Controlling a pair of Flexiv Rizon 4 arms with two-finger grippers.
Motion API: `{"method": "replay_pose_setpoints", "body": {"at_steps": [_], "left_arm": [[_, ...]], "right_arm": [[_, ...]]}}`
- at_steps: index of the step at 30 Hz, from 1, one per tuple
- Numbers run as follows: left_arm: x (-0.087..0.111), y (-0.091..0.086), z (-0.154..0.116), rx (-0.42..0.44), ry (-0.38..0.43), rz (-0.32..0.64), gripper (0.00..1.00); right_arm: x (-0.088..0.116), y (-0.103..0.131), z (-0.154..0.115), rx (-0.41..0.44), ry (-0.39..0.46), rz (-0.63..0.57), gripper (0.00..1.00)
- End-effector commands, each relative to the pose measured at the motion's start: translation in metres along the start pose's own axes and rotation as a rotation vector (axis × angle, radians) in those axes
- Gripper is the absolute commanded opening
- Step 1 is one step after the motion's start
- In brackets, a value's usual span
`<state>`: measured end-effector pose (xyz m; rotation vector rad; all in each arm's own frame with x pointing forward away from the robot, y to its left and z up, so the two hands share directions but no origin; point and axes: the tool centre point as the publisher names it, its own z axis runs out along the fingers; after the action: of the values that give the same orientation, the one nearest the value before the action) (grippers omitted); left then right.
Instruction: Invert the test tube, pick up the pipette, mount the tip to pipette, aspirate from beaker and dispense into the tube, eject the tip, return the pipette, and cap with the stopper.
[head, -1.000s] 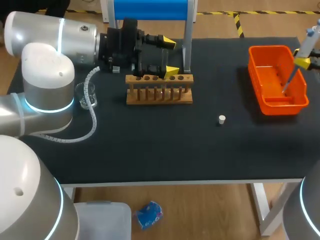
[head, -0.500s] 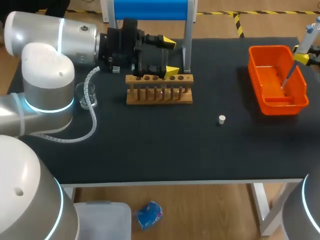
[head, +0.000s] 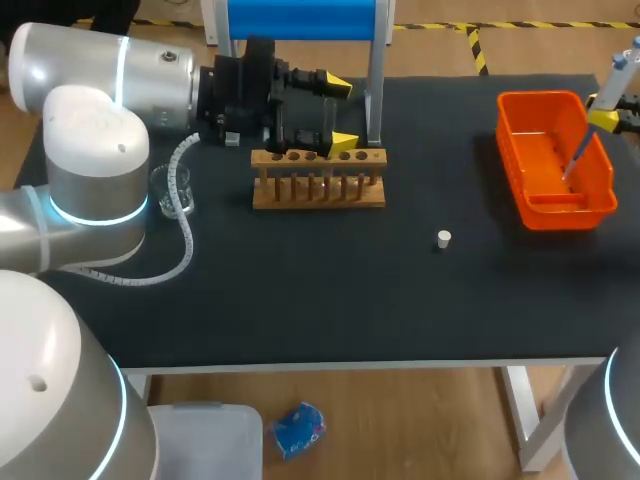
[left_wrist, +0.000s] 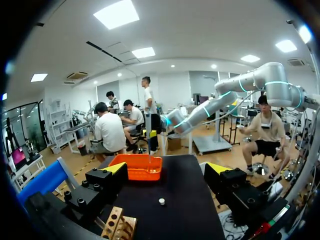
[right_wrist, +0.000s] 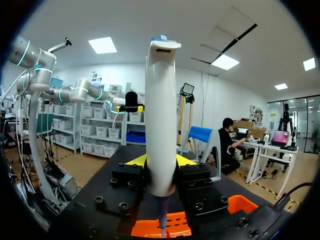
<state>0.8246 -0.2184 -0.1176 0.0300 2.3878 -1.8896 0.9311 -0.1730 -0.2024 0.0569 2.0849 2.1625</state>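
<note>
My right gripper (head: 607, 118) is at the table's far right edge, shut on a white pipette (head: 621, 72) that stands upright. The pipette's thin lower end (head: 575, 160) hangs over the orange bin (head: 520, 150). In the right wrist view the pipette (right_wrist: 160, 115) stands between the fingers of my right gripper (right_wrist: 161, 162), above the bin (right_wrist: 150, 228). My left gripper (head: 342, 114) is open, just behind the wooden tube rack (head: 318, 190). The glass beaker (head: 173, 190) stands at the left. A small white stopper (head: 444, 238) lies on the black table, also seen as the stopper (left_wrist: 161, 201) ahead of my left gripper (left_wrist: 165, 172).
A blue stand (head: 300, 20) on grey posts rises behind the rack. My left arm's cable (head: 175, 262) hangs in a loop above the table beside the beaker. In the left wrist view the rack (left_wrist: 119, 227) sits under the fingers and the orange bin (left_wrist: 136, 174) lies ahead.
My right gripper has lowered the pipette a little and shifted it, still over the orange bin. The left arm has stayed where it was.
</note>
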Motion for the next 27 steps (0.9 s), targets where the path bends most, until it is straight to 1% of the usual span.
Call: {"method": "replay_pose_setpoints", "body": {"at_steps": [1,11,12,13,15,16,17,19,20,21,24,25,27], "left_arm": [[0.001,0.001,0.001,0.004,-0.002,0.002,1.0],[0.001,0.001,0.001,0.004,-0.002,0.002,1.0],[0.002,-0.003,-0.001,0.016,-0.015,0.018,1.0],[0.002,-0.007,-0.001,0.01,-0.02,0.018,1.0],[-0.002,-0.016,0.004,-0.025,-0.033,0.012,1.0],[-0.005,-0.023,0.011,-0.049,-0.029,0.022,1.0],[-0.007,-0.027,0.015,-0.055,-0.029,0.019,1.0],[-0.014,-0.038,0.027,-0.051,-0.031,0.029,1.0],[-0.017,-0.043,0.035,-0.043,-0.019,0.036,1.0],[-0.021,-0.048,0.045,-0.056,-0.007,0.037,1.0],[-0.034,-0.061,0.072,-0.041,-0.003,0.028,1.0],[-0.04,-0.065,0.086,-0.081,-0.007,0.012,1.0],[-0.048,-0.069,0.101,-0.087,-0.017,0.012,1.0]], "right_arm": [[0.0,0.0,-0.001,0.0,0.002,-0.001,0.0],[0.0,0.0,-0.001,0.0,0.002,-0.001,0.0],[0.0,0.0,-0.001,0.0,0.002,-0.001,0.0],[0.0,0.0,-0.001,0.0,0.002,-0.001,0.0],[0.0,0.0,-0.001,0.0,0.002,-0.001,0.0],[0.0,0.0,-0.001,0.0,0.002,-0.001,0.0],[0.0,0.0,-0.001,0.0,0.002,-0.001,0.0],[0.0,0.0,-0.001,0.0,0.002,-0.001,0.0],[0.0,0.0,-0.001,0.0,0.002,-0.001,0.0],[0.0,0.0,-0.001,0.0,0.002,-0.001,0.0],[0.0,0.0,-0.001,0.0,0.002,-0.001,0.0],[0.0,0.0,-0.001,0.0,0.002,-0.001,0.0],[0.0,0.0,-0.001,0.0,0.002,-0.001,0.0]]}}
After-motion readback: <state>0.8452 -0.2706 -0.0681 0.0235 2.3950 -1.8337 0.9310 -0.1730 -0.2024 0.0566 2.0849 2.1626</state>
